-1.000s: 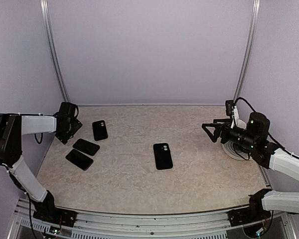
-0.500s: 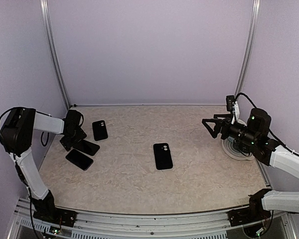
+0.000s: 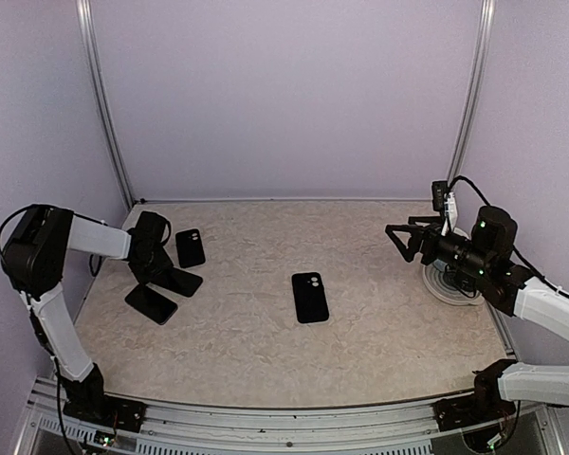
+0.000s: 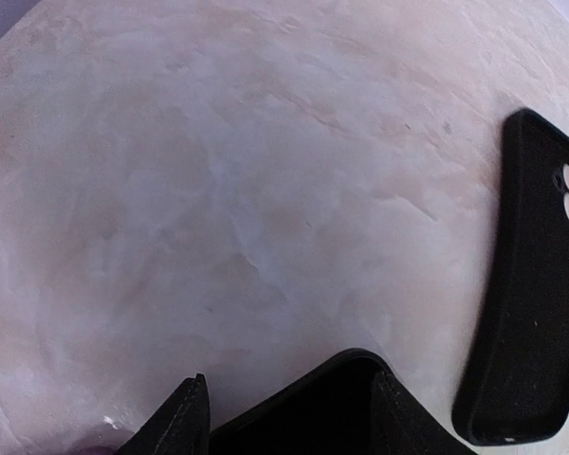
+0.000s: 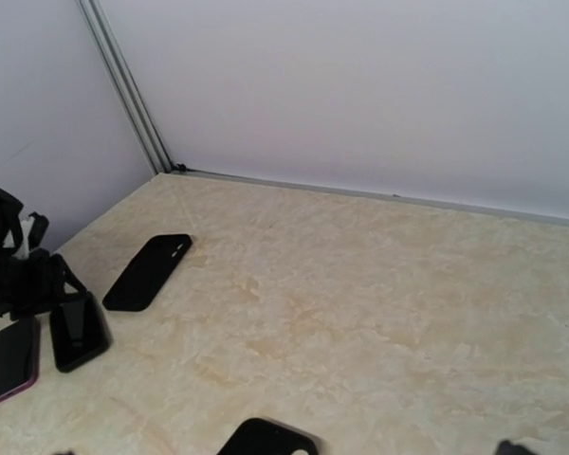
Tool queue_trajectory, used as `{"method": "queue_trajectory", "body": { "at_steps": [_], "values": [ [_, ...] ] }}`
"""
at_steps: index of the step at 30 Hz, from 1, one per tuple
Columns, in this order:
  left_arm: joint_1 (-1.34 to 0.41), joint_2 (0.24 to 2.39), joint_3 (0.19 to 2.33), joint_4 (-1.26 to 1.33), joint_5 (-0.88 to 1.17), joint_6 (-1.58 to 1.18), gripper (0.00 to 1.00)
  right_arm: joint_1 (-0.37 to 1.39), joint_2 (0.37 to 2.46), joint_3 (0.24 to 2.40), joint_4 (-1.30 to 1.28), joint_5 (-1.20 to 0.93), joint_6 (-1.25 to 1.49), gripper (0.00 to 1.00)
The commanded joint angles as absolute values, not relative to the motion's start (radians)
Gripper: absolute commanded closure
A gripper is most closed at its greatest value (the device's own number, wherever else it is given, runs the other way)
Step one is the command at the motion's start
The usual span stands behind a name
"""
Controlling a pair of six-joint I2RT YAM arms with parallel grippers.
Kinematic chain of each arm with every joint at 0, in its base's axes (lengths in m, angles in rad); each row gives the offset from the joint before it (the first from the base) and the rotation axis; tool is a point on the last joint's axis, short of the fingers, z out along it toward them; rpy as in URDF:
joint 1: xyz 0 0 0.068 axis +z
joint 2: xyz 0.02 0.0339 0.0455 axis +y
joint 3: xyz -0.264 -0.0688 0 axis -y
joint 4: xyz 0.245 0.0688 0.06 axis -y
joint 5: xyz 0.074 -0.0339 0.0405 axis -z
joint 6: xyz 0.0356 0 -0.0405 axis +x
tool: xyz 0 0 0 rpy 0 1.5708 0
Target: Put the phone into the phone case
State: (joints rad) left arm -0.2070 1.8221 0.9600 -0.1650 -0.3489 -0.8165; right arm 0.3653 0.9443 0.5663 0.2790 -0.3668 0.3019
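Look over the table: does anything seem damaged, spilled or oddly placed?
Nothing stands out. The phone case mid-table and the three black devices by the left gripper lie at mixed angles, but none looks cracked and nothing is spilled.

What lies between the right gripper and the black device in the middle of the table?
Nothing: the top view shows only bare tabletop between the right gripper and the black device.
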Motion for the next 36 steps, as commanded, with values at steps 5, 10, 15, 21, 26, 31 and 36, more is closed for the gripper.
{"method": "queue_trajectory", "body": {
  "at_steps": [5, 10, 15, 21, 26, 31, 36],
  "values": [
    [-0.348, 1.888, 0.985, -0.246, -0.282, -0.816, 0.45, 0.41, 0.992, 0.582, 0.306, -0.38, 0.316, 0.04],
    [-0.44, 1.929, 1.016, -0.243, -0.295, -0.809, 0.46, 0.491, 1.087, 0.623, 0.288, -0.333, 0.292, 0.04],
    [-0.496, 2.001, 1.105, -0.269, -0.272, -0.758, 0.47, 0.568, 1.255, 0.717, 0.249, -0.32, 0.248, 0.04],
    [-0.515, 1.947, 1.145, -0.29, -0.347, -0.673, 0.45, 0.612, 1.381, 0.806, 0.217, -0.344, 0.207, 0.03],
    [-0.518, 1.918, 1.283, -0.36, -0.334, -0.525, 0.24, 0.612, 1.388, 0.801, 0.229, -0.333, 0.206, 0.02],
    [-0.525, 2.037, 1.46, -0.401, -0.337, -0.443, 0.23, 0.611, 1.381, 0.798, 0.229, -0.329, 0.209, 0.02],
    [-0.528, 2.185, 1.637, -0.451, -0.282, -0.327, 0.36, 0.611, 1.367, 0.795, 0.214, -0.315, 0.202, 0.02]
  ]
}}
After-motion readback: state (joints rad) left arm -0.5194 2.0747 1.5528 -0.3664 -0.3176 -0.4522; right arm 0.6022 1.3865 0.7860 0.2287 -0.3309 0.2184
